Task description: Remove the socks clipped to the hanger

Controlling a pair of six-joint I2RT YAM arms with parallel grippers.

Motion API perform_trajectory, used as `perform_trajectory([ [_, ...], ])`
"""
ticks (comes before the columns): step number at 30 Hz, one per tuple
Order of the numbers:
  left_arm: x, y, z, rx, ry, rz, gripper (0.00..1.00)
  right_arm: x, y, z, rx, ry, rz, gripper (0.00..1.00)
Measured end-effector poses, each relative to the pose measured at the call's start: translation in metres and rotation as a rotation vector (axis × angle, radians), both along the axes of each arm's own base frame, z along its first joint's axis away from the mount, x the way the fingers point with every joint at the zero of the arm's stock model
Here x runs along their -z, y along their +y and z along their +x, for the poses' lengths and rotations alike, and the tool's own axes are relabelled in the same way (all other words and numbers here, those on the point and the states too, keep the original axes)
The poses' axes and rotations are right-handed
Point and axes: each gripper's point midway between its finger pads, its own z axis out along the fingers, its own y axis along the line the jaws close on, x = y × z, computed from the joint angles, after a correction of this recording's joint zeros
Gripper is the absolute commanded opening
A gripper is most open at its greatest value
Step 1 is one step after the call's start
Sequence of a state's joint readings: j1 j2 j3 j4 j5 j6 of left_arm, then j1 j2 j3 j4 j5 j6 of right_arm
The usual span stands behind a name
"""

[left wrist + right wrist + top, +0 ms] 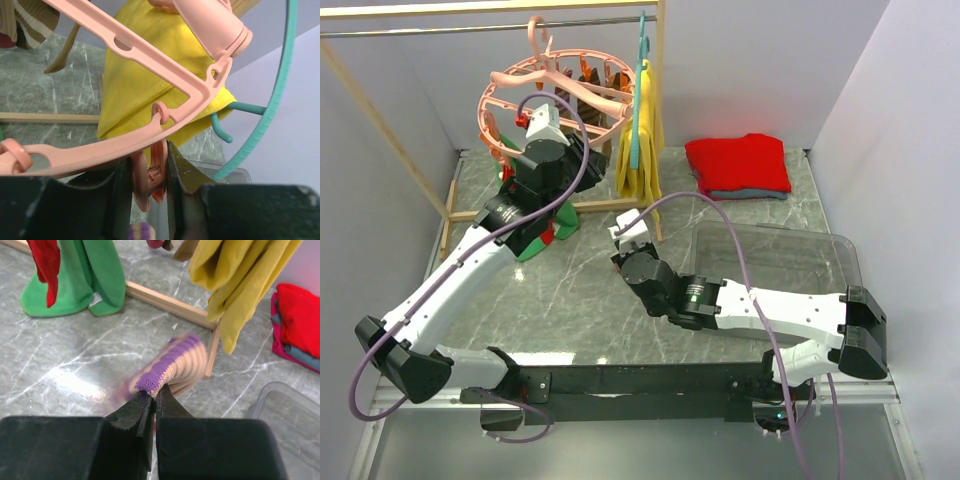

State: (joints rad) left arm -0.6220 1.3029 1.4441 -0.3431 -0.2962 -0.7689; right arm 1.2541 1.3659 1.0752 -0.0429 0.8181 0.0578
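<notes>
The salmon-pink hanger ring [495, 85] hangs from the rail, with brown striped socks [590, 80] clipped at its far side. My left gripper [582, 150] is at the ring's right side. In the left wrist view it [150, 160] is shut on a pink and orange clip [152, 175] dangling under the ring [100, 150]. My right gripper [620, 240] is lower, over the table. In the right wrist view it [155, 391] is shut on a purple-and-tan striped sock [175, 365], blurred by motion. A red sock [47, 265] hangs at the far left.
A yellow cloth [640, 150] hangs on a thin teal hanger [640, 90] right of the ring. A green cloth [535, 245] hangs in front of the wooden base bar [170, 302]. A folded red garment [738, 163] lies at the back right. A clear bin [840, 260] stands at the right.
</notes>
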Motion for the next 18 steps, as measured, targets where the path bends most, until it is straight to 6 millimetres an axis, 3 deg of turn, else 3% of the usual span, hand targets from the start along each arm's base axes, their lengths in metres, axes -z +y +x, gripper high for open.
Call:
perform_trajectory([
  [6, -0.006, 0.004, -0.004, -0.001, -0.014, 0.003, 0.01, 0.008, -0.008, -0.004, 0.01, 0.026, 0.018, 0.0],
  [11, -0.008, 0.003, -0.007, 0.017, -0.022, 0.011, 0.01, 0.009, -0.032, -0.005, 0.041, 0.074, 0.061, 0.0],
  [14, -0.007, 0.0, -0.009, 0.036, -0.021, 0.011, 0.01, 0.001, -0.064, 0.002, 0.114, 0.104, 0.116, 0.0],
  [18, -0.007, -0.003, -0.011, 0.06, -0.021, 0.012, 0.01, -0.019, -0.126, 0.006, 0.241, 0.126, 0.232, 0.0],
])
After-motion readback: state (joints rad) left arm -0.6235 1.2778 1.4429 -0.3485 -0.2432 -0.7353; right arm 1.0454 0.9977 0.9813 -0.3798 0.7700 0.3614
